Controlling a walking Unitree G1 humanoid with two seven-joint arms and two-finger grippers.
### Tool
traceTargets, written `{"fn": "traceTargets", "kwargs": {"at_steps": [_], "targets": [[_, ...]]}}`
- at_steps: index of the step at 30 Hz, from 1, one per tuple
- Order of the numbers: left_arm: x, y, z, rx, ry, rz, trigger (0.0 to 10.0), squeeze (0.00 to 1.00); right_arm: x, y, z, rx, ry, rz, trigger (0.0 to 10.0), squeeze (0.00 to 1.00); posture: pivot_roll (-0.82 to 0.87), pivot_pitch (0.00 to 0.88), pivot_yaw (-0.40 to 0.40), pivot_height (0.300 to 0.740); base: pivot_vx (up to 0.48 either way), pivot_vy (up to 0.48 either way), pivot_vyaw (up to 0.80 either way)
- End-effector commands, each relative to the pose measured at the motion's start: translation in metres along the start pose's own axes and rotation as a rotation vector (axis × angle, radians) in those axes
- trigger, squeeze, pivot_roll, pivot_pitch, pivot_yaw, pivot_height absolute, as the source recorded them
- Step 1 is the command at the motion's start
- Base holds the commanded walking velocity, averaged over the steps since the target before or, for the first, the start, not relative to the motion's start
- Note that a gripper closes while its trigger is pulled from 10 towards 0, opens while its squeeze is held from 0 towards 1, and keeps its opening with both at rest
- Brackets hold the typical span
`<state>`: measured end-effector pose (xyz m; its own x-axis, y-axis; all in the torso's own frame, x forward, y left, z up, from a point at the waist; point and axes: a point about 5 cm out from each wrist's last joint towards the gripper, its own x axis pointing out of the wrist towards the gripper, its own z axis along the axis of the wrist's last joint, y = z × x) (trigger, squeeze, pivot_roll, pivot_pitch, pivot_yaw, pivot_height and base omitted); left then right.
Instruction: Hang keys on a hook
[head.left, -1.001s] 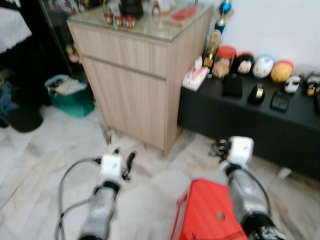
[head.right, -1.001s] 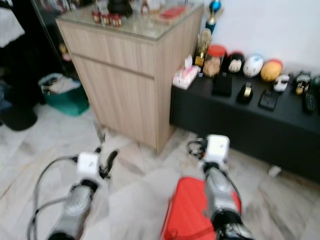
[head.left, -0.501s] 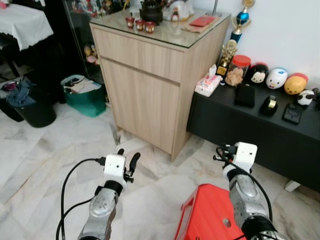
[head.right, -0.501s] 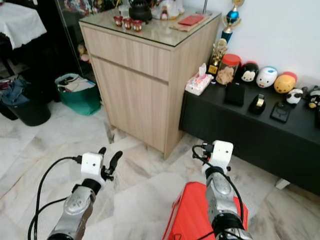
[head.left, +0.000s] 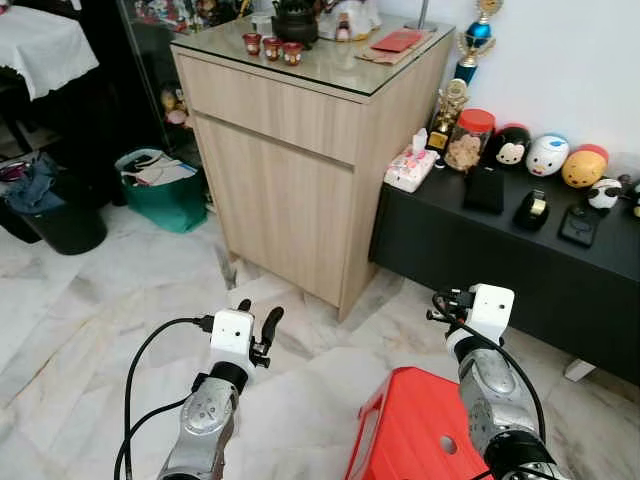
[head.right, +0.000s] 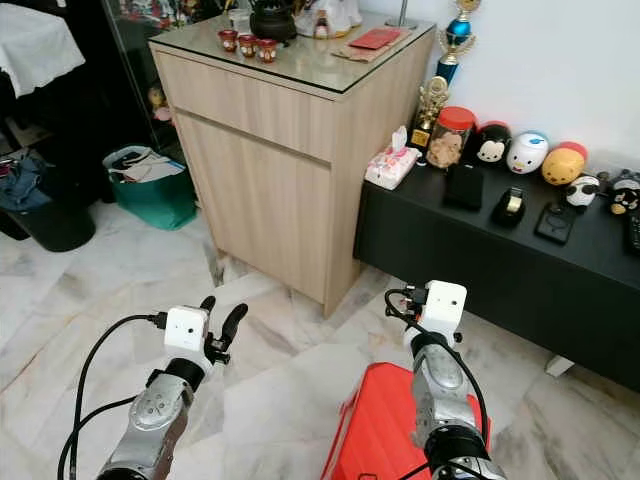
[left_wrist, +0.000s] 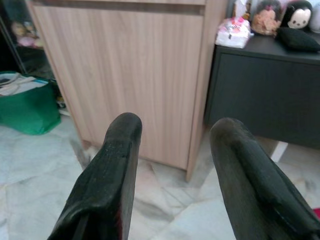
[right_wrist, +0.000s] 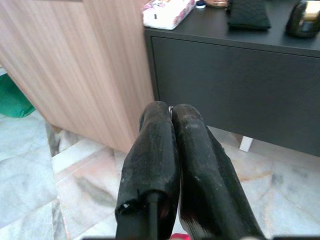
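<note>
My head views sharp, evenly bright; glare on glass cabinet top (head.left: 330, 55); upper left dim; wrist fingers (left_wrist: 107, 175) blurred.

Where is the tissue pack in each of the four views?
Left eye: tissue pack on the bench end, beside the cabinet.
Right eye: tissue pack, same spot.
Left wrist: tissue pack on the bench end.
Right wrist: tissue pack on the bench end.
Shared landmark: the cabinet.

Head pair downward, wrist views forward, sharing wooden cabinet (head.left: 300, 150).
</note>
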<state>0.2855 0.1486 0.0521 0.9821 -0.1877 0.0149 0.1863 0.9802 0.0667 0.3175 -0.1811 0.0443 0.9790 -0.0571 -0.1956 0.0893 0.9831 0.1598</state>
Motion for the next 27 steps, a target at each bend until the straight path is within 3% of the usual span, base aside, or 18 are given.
{"fn": "traceTargets", "kwargs": {"at_steps": [1,27], "targets": [[-0.0009,0.0002,-0.0008,-0.014,0.009,0.005,10.0,0.0,0.0038,0.0036,0.0104,0.007,-0.035,0.009,10.0,0.0,0.01,0.0,-0.031,0.74,-0.251,0.0,0.0],[-0.0015,-0.0009,-0.0013,-0.024,0.013,0.002,10.0,0.0,0.0075,0.0047,0.0202,0.015,-0.053,0.005,10.0,0.0,0.01,0.0,-0.033,0.74,-0.278,0.0,-0.04]]}}
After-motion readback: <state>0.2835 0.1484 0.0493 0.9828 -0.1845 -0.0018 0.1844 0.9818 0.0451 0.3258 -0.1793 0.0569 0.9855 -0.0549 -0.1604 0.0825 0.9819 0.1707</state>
